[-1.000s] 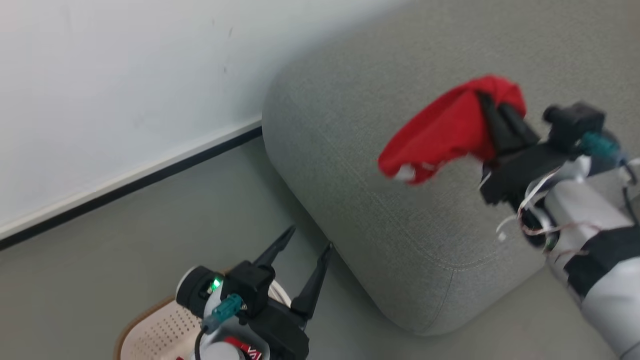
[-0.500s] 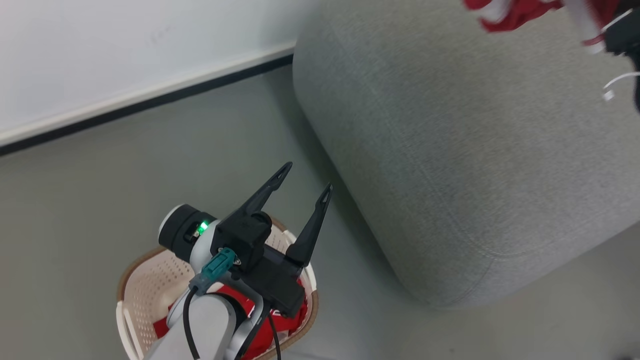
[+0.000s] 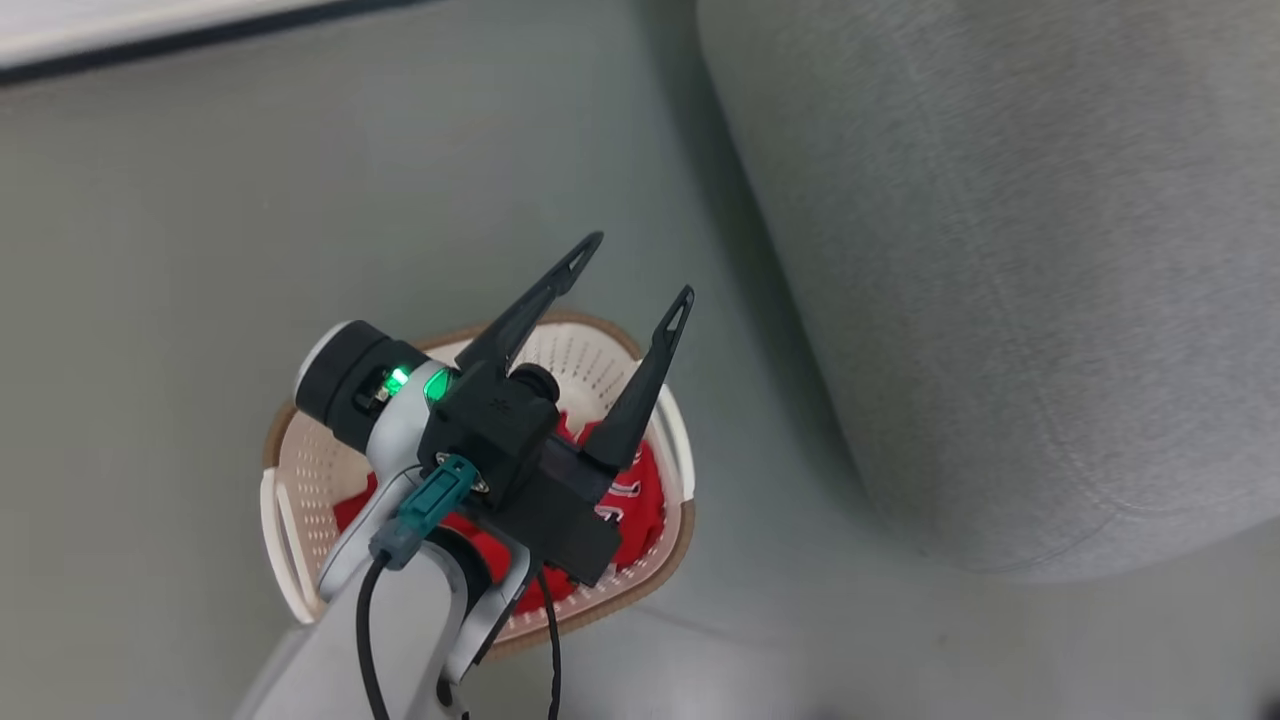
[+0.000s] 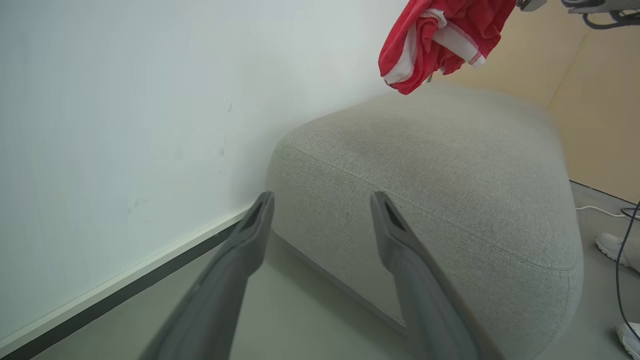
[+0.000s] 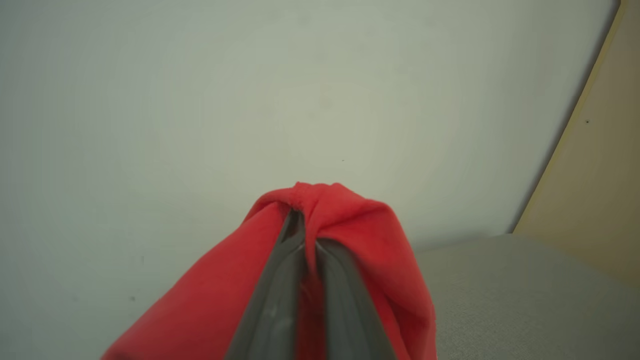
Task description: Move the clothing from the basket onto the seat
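Observation:
The cream basket (image 3: 300, 470) with a brown rim stands on the floor left of the seat (image 3: 1000, 250). Red clothing (image 3: 640, 495) with white-edged lettering lies inside it. My left gripper (image 3: 642, 267) hovers above the basket, open and holding nothing; its fingers (image 4: 250, 240) point toward the seat (image 4: 450, 175). A second piece of red clothing (image 4: 440, 35) with white trim hangs in the air above the seat's far part. In the right wrist view my right gripper (image 5: 306, 235) is shut on this red clothing (image 5: 360, 220), which drapes over both fingers, with the seat (image 5: 500, 295) below.
A white wall with a dark baseboard (image 3: 200, 35) runs behind the grey floor (image 3: 200, 200). A tan panel (image 4: 575, 100) stands beyond the seat. A person's white shoe (image 4: 612, 245) and a cable (image 4: 600, 210) lie on the floor to the seat's right.
The head camera has tilted down, so the basket has come fully into view and the right gripper with its red clothing has left the picture. Both grippers keep their states.

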Motion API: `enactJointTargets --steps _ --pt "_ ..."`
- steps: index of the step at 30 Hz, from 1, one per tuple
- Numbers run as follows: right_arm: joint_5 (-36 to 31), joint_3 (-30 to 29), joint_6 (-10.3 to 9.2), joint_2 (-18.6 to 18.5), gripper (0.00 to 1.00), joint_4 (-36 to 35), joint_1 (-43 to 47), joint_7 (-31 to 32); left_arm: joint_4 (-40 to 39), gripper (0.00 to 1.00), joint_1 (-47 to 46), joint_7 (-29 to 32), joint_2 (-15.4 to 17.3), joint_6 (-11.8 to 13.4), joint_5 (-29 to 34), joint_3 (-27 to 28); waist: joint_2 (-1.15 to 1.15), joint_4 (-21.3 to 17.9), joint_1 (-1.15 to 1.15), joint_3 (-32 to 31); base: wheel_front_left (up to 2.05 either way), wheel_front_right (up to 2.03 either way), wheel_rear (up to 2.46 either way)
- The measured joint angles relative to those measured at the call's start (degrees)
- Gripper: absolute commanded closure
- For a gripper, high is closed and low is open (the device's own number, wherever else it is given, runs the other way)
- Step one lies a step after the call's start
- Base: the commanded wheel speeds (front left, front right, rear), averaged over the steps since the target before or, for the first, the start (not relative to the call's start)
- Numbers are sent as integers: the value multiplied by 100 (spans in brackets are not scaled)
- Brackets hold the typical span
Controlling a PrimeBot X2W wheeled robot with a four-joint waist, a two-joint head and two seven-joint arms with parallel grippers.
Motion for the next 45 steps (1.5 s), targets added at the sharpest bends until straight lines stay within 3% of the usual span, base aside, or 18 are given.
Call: enactJointTargets --steps 9,23,24,26,27,45 --pt "-5 -110 -249 86 100 363 -129 0 -353 0 -196 118 157 -2 82 66 0 266 0 697 0 0 0" --pt "-4 -11 -247 687 100 847 237 0 -398 0 -254 214 323 2 140 211 0 215 -1 1357 0 0 0" --pt "-4 -10 -245 719 84 847 237 0 -381 0 -269 213 323 2 140 213 0 190 -1 1359 0 0 0" --pt "-66 38 -187 755 42 849 247 0 -348 0 -315 181 322 3 140 222 0 142 -1 1350 0 0 0" --pt "-98 53 -154 771 0 853 261 0 -334 0 -333 162 319 3 140 227 0 120 -1 1336 0 0 0" --pt "-339 189 13 1076 0 922 987 0 611 0 -282 -347 113 60 -166 454 -2 -126 -2 453 0 0 0"
